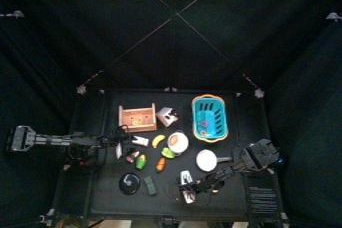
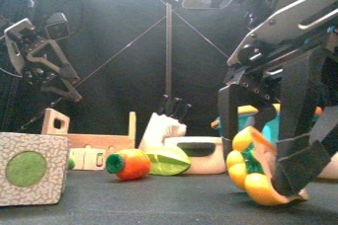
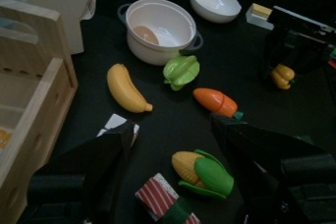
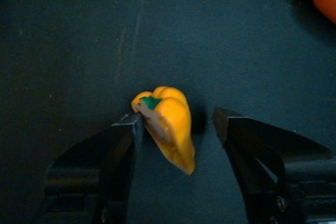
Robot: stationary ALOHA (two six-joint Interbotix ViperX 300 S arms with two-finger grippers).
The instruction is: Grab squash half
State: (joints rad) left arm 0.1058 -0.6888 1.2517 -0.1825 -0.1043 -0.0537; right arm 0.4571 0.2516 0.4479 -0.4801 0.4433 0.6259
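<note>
The squash half is yellow with a green stem end and lies on the black table near its front edge. It also shows in the front view. My right gripper is lowered over it with its jaws open, one on each side; the squash sits close against one jaw. In the top view the right gripper is at the table's front middle. My left gripper is open and empty, hovering above the table's left side.
A corn cob, carrot, banana, green piece, white pot and white bowl lie mid-table. A wooden crate and blue basket stand at the back. A block with a green dot is front left.
</note>
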